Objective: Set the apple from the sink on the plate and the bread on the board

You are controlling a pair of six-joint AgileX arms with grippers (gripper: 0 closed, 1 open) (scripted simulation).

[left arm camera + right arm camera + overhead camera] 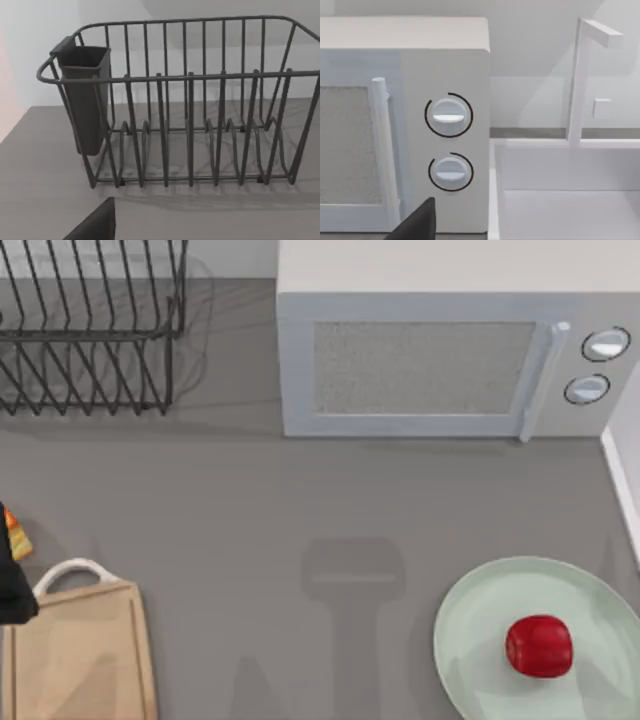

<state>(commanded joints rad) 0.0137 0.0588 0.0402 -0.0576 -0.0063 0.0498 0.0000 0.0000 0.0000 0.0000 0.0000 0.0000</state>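
No brand, label or readable writing appears on anything, not even beside the two round dials on the microwave (440,360). In the top view, the apple (539,646) sits on the plate (470,630) at the lower right of the frame, a little right of the plate's middle. The board (85,660) lies at the lower left with its white loop handle pointing toward the top of the frame, and its surface is bare. At the far left edge, a small wedge of the bread (17,535) shows just above a dark part of the left gripper (12,585), apart from the board; I cannot tell whether those fingers are spread or pinching the slice. The wire dish rack (90,330) fills the upper left. The left wrist view looks at that rack (190,125) from the side and reveals a dark cutlery cup (87,95) hung on its corner, with no dishes in the slots. The right wrist view faces the microwave's dial panel (449,145) and adds the white sink basin (570,190) and tall faucet (582,80) beside it. The right gripper's finger state I likewise cannot tell.
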